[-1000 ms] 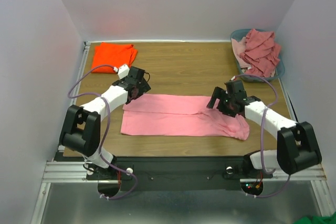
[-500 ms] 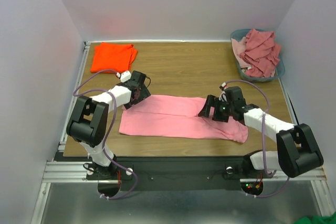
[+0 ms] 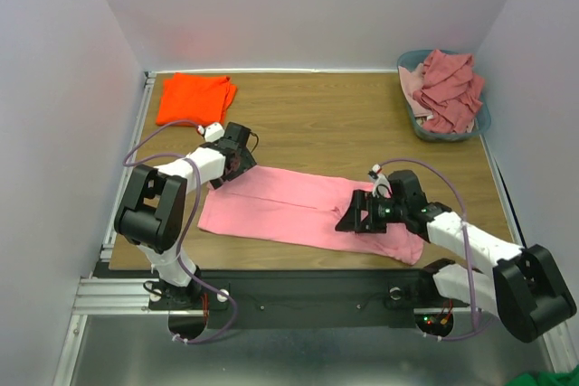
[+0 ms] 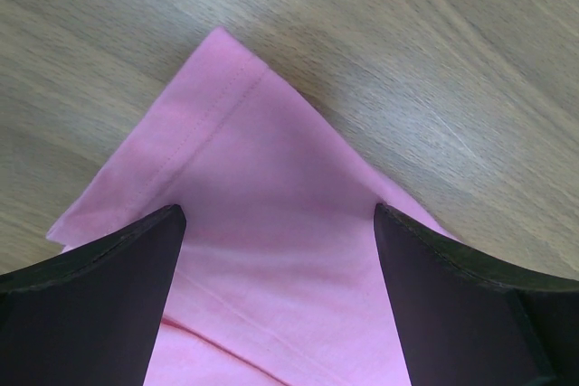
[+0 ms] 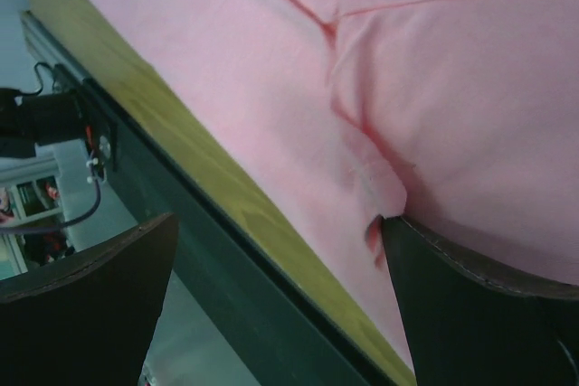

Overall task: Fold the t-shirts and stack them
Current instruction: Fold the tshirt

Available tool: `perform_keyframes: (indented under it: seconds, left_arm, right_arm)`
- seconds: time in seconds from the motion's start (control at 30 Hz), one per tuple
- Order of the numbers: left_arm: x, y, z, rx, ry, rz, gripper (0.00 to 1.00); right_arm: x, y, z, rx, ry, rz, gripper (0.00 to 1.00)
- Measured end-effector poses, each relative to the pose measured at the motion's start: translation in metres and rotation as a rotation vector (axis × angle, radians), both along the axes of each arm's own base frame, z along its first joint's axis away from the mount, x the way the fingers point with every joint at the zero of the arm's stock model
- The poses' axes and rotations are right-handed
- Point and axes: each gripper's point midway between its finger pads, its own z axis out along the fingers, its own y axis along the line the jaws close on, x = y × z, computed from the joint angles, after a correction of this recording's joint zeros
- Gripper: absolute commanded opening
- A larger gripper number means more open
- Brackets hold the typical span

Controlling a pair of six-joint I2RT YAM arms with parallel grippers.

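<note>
A: Where has your right gripper [image 3: 348, 216] gone?
B: Further from the tub [image 3: 418, 120]; it has slid along the pink t-shirt [image 3: 280, 210]; the shirt's end nearer the tub was dragged away from the tub too; the cloth now lies slanted.

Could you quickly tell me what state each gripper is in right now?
Left gripper: open, holding nothing, over a corner of the pink shirt.
Right gripper: open, holding nothing, low over the shirt.
</note>
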Motion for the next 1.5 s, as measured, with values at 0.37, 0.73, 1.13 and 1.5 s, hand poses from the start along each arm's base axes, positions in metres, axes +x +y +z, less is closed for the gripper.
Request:
perform_keyframes:
  seconds: [0.37,0.73,1.13,1.5]
  left_arm:
    - [-0.003,0.006,-0.001,0.018,0.015,0.011,0.98]
    - [-0.007,0.011,-0.002,0.044,0.026,0.02,0.98]
    - [-0.032,0.004,-0.006,0.042,-0.003,0.01,0.98]
    - [-0.082,-0.061,-0.006,-0.016,0.012,-0.145,0.98]
  right_arm:
    - [-0.016,0.007,0.048,0.133,-0.168,0.066,1.0]
    - [0.045,-0.059,-0.001,-0.277,-0.063,-0.458,1.0]
    - [0.147,-0.062,-0.026,-0.502,-0.076,-0.564,1.0]
    - [0.356,0.039,-0.008,-0.324,-0.37,-0.298,1.0]
